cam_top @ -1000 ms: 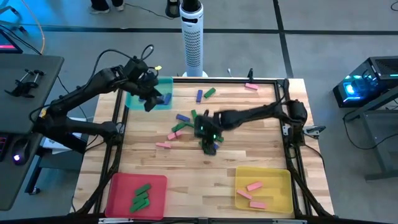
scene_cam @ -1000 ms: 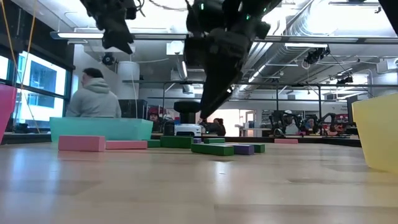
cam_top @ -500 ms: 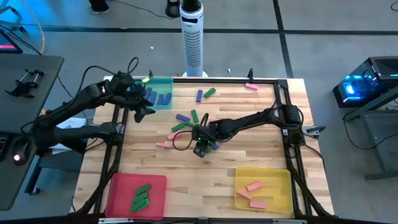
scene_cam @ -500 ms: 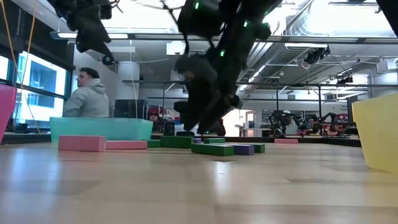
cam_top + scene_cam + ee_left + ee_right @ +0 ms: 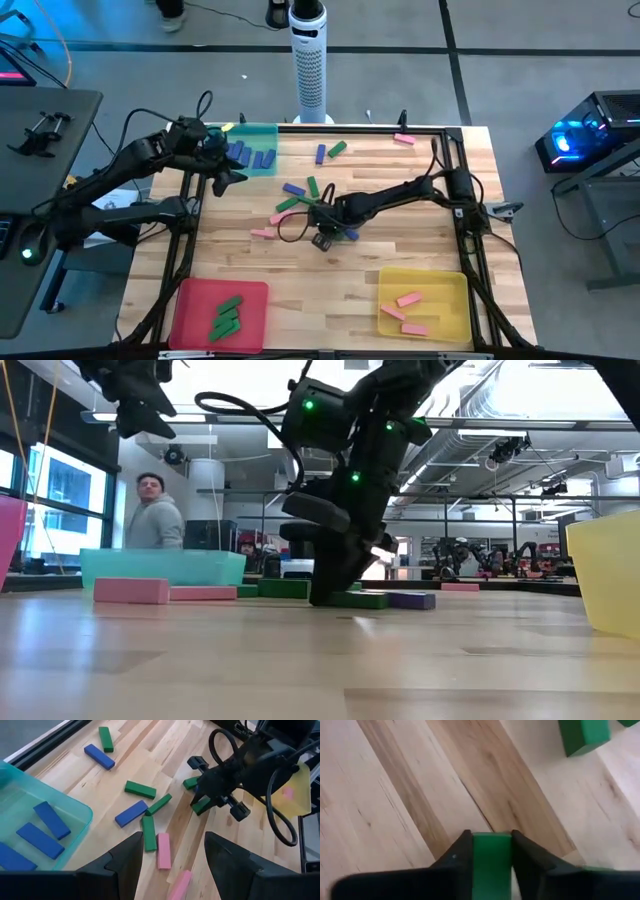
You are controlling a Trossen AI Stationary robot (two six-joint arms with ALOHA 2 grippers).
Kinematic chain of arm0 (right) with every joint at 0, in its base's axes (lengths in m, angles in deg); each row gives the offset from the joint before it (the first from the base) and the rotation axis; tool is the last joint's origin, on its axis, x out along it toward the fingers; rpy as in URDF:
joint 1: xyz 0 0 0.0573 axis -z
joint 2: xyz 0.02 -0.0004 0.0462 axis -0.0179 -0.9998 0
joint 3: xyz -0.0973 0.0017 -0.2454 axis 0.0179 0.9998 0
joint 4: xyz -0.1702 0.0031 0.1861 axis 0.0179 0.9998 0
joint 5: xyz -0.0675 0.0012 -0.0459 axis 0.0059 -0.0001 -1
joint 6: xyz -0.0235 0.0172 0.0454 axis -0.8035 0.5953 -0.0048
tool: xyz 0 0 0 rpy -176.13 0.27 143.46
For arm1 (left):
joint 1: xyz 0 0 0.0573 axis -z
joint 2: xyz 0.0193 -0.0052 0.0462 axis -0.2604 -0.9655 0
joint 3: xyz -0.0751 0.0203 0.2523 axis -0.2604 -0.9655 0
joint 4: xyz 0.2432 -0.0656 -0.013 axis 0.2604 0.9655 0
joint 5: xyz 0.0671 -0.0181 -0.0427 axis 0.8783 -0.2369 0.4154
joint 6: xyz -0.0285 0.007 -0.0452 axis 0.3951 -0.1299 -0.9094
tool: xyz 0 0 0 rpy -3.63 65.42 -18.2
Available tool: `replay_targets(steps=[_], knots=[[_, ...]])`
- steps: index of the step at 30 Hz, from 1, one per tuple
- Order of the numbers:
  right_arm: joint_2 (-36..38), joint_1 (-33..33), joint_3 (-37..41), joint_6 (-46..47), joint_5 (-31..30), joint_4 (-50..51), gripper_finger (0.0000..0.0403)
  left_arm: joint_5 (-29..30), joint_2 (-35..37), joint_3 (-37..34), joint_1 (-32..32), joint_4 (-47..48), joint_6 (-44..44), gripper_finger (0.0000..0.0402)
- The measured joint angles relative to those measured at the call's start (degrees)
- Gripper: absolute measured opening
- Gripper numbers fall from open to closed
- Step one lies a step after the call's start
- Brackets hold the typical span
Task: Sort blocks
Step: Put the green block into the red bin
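Observation:
Blue, green and pink blocks lie loose on the table's middle and far part. My right gripper is down among the middle cluster, shut on a green block; the left wrist view shows that green block in its fingers. My left gripper hovers open at the near-left corner of the teal tray, which holds blue blocks. It touches nothing, and its fingers frame the loose blocks in its wrist view. My right gripper pinches the green block between its two fingers, which lie on its two long sides. The fingers come from above, slanting in from the table's right. In the low view the fingertips reach table level; whether the block is lifted, I cannot tell.
A red tray at the near left holds green blocks; a yellow tray at the near right holds pink ones. A white tower fan stands beyond the far edge. A person is in the room behind the table.
My right gripper has come down to table level in the middle cluster, shifting slightly toward the table's left, and now has a green block between its fingers. My left gripper has moved from over the teal tray toward the table's left edge.

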Motion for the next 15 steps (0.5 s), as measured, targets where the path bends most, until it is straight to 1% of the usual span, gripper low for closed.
replay_targets(steps=[1,2,4,6,9,11,13,15], knots=[[0.2,0.4,0.1,-0.4,0.4,0.0,0.005,0.2,0.0,0.0,0.0,0.0,-0.4,0.0199],[0.4,0.9,0.1,-1.3,0.9,0.0,0.0043,0.3,0.0,0.0,0.0,0.0,-0.8,0.0199],[1.7,1.9,0.3,-2.7,1.5,-0.7,0.0044,0.4,0.0,0.0,0.0,-0.5,-2.2,0.0199],[3.7,3.1,0.7,-3.8,-0.3,-2.5,0.0044,0.4,0.0,0.0,0.3,-1.4,-4.2,0.0199],[10.7,4.3,0.5,-7.1,-3.8,-8.0,0.0044,0.5,0.0,0.0,1.8,-2.7,-5.0,0.0199],[15.5,4.7,0.1,-9.1,-3.8,-12.0,0.0044,0.5,0.0,0.0,3.6,-4.4,-5.3,0.0199],[19.0,4.6,0.4,-11.1,-4.1,-15.0,0.0044,0.3,0.0,-0.7,6.1,-8.6,-7.0,0.0199],[22.2,4.1,0.5,-13.4,-4.5,-20.1,0.0044,0.0,0.5,-2.8,9.6,-15.5,-9.8,0.0199]])
